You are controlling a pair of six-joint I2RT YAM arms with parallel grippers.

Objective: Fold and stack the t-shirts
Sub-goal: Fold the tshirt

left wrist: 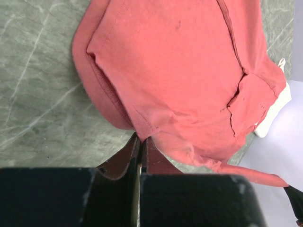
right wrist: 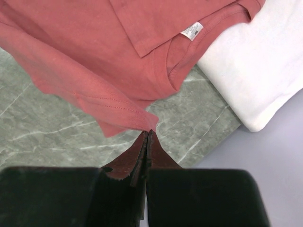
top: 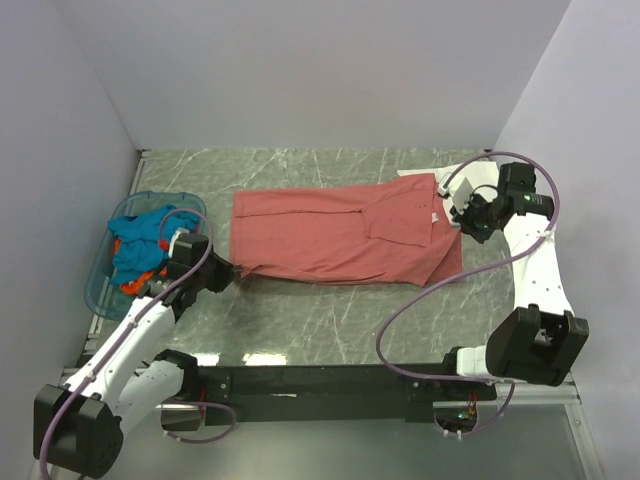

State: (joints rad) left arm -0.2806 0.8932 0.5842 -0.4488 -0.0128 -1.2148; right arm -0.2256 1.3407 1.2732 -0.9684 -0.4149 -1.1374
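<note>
The dusty-red t-shirt (top: 330, 235) lies spread across the middle of the table, partly folded lengthwise. My left gripper (top: 225, 272) is shut on its near-left hem corner, seen in the left wrist view (left wrist: 141, 138). My right gripper (top: 460, 213) is shut at the shirt's right end, pinching the tip of a sleeve edge (right wrist: 148, 131). The white neck label (right wrist: 191, 30) shows by the collar. A folded white t-shirt (right wrist: 255, 71) lies under the red shirt's collar end at the back right (top: 422, 177). Teal-blue (top: 145, 232) and orange (top: 133, 284) t-shirts are bunched in the basket.
A translucent blue plastic basket (top: 95, 292) stands at the table's left edge, beside my left arm. White walls close in the table at the back, left and right. The green marble tabletop (top: 320, 320) shows in front of the red shirt.
</note>
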